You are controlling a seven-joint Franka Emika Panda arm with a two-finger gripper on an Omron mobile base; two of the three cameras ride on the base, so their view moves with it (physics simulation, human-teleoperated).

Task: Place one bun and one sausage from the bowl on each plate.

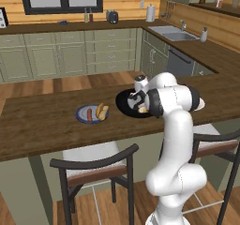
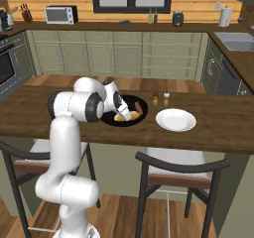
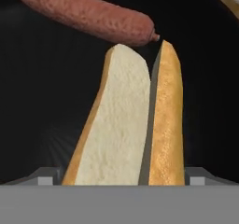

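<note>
Home kitchen: green cabinets point(image 2: 74, 57), sink point(image 1: 171, 32), microwave point(image 2: 60, 15), wooden tabletop point(image 2: 218, 128), chairs point(image 2: 176, 175) stood there.

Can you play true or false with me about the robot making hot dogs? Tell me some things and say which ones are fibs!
1. The blue-grey plate already has a bun and a sausage on it. True.
2. The white plate has a sausage on it. False: it has no food on it yet.
3. A bun and a sausage lie in the black bowl. True.
4. The gripper is up high near the window. False: it is low over the bowl, its fingertips on either side of the bun.
5. The salt and pepper shakers stand inside the bowl. False: they stand on the counter beside it.
</note>
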